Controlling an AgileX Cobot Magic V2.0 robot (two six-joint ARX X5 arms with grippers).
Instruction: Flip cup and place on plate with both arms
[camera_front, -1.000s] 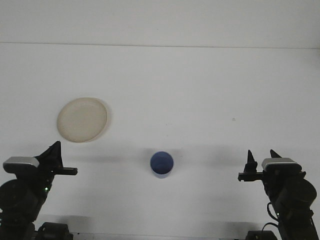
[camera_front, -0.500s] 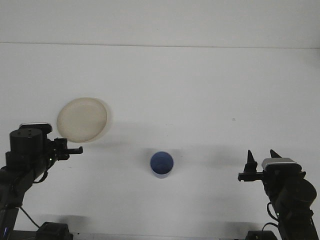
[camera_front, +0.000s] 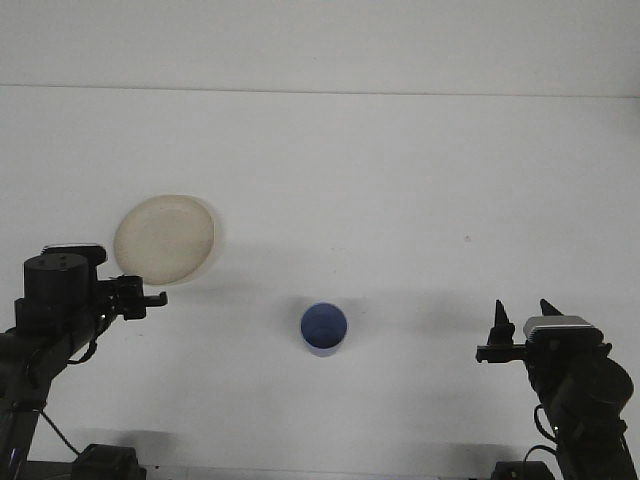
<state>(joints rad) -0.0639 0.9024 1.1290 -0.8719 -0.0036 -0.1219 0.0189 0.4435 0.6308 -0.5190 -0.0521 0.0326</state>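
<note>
A blue cup (camera_front: 324, 328) stands on the white table near the front middle; from above I cannot tell which end faces up. A cream round plate (camera_front: 165, 239) lies to the left and further back. My left gripper (camera_front: 143, 296) is raised at the left, just below the plate's near edge and well left of the cup. My right gripper (camera_front: 522, 311) is raised at the front right, open, with two pointed fingertips (camera_front: 497, 311) up and nothing between them, far right of the cup.
The white table (camera_front: 400, 200) stretches back to a pale wall, with its far edge across the top of the view. Both arm bases fill the front corners.
My left arm has lowered a little and swung forward toward the plate's near edge, then crept slightly further. The right arm, cup and plate have not moved.
</note>
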